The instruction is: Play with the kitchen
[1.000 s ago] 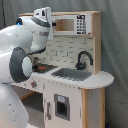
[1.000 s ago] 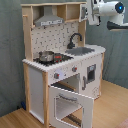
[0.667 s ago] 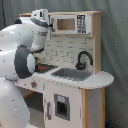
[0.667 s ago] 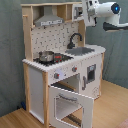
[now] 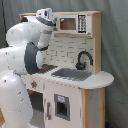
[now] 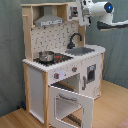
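You see the kitchen (image 6: pixel 62 65) at frame centre in the second exterior view, oven door (image 6: pixel 70 105) hanging open at 6 o'clock. Your arm (image 6: pixel 95 10) hovers at 1 o'clock by the upper shelf; its tool's opening cannot be told. Play seems barely begun.

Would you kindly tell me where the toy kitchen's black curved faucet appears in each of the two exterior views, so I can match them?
First exterior view: the black curved faucet stands right of centre, behind the grey sink, against the white tiled back panel.
Second exterior view: the faucet sits just right of centre, in the upper half, left of the white robot arm.
Shared landmark: the sink directly in front of it.
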Motion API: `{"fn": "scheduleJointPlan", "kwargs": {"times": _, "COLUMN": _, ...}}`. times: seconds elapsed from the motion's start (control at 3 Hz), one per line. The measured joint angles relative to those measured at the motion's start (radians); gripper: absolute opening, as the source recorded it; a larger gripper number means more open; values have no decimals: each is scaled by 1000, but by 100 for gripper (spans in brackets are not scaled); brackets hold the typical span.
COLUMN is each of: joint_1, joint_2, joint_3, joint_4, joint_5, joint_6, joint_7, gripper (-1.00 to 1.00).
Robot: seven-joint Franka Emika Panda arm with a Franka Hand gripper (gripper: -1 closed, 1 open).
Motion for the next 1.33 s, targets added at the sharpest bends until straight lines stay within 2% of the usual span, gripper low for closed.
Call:
{"fn": "scheduleJointPlan", "kwargs": {"times": 0.33, "joint_1": -17, "joint_2": 66, "joint_3": 2, "joint_4": 73, "joint_5": 0, "joint_6": 0, "joint_7": -20, "gripper": -100}}
{"fn": "scheduleJointPlan", "kwargs": {"times": 0.67, "joint_1": -16, "joint_2": 51, "joint_3": 33, "joint_4": 108, "joint_5": -72, "joint_6": -53, "joint_7": -40, "gripper": -100}}
{"fn": "scheduleJointPlan", "kwargs": {"times": 1.0, "joint_1": -16, "joint_2": 28, "joint_3": 43, "joint_4": 97, "joint_5": -82, "joint_6": -72, "joint_7": -40, "gripper": -100}}
{"fn": "scheduleJointPlan", "kwargs": {"times": 1.33, "joint_1": -16, "joint_2": 15, "joint_3": 48, "joint_4": 89, "joint_5": -86, "joint_6": -82, "joint_7": -40, "gripper": 100}}
